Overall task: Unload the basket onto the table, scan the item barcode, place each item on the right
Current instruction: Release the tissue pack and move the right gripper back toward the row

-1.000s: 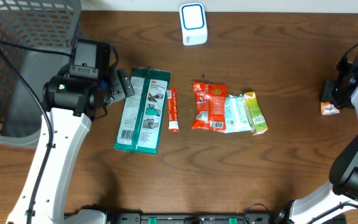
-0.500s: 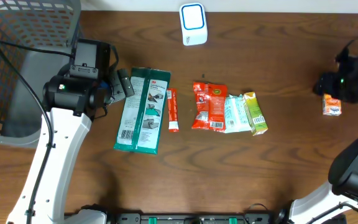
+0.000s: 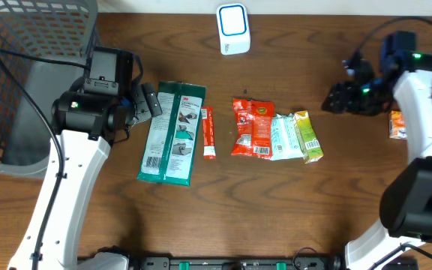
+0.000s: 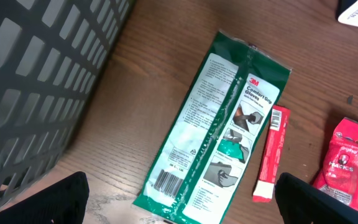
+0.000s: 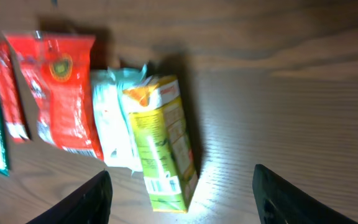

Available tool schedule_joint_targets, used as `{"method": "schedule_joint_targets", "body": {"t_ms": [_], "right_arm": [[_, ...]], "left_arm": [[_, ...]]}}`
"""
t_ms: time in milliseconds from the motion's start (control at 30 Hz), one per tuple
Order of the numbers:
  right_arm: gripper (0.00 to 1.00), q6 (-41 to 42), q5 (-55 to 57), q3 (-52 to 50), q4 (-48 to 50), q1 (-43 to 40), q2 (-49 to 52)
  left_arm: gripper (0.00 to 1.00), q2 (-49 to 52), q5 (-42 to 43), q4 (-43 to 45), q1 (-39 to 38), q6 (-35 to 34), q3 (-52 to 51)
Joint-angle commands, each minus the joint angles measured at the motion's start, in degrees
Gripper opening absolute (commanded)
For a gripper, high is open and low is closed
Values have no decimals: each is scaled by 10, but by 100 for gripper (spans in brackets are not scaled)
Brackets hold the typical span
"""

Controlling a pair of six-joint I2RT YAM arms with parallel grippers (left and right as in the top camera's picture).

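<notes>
Right tool [image 3: 334,100], fingers spread and empty, hangs above the tabletop [image 3: 351,195] just right of the yellow-green carton [image 5: 160,140], whose print is blurred in the wrist view. A small orange box [image 3: 396,126] shows partly from behind the right arm, near the right edge. Left tool [image 3: 147,101], wide and empty, sits at the green glove packet [image 4: 222,130] beside the frame-cropped basket [image 3: 21,75]. The white scanner [image 3: 232,28] stands at the far edge, bare wood around it.

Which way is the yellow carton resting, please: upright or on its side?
On its side: the yellow carton lies flat on the table, long printed face up.
</notes>
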Motion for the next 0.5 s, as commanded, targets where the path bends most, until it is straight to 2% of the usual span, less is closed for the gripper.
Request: {"method": "schedule_joint_targets", "body": {"t_ms": [0, 267, 467], "right_arm": [[69, 0, 61, -27, 12, 51, -5], [67, 7, 68, -88, 86, 148, -5], [70, 65, 67, -100, 160, 228, -5]], "left_arm": [[96, -4, -7, -2, 1, -3, 1], [96, -4, -7, -2, 1, -3, 1], [96, -4, -7, -2, 1, -3, 1]]}}
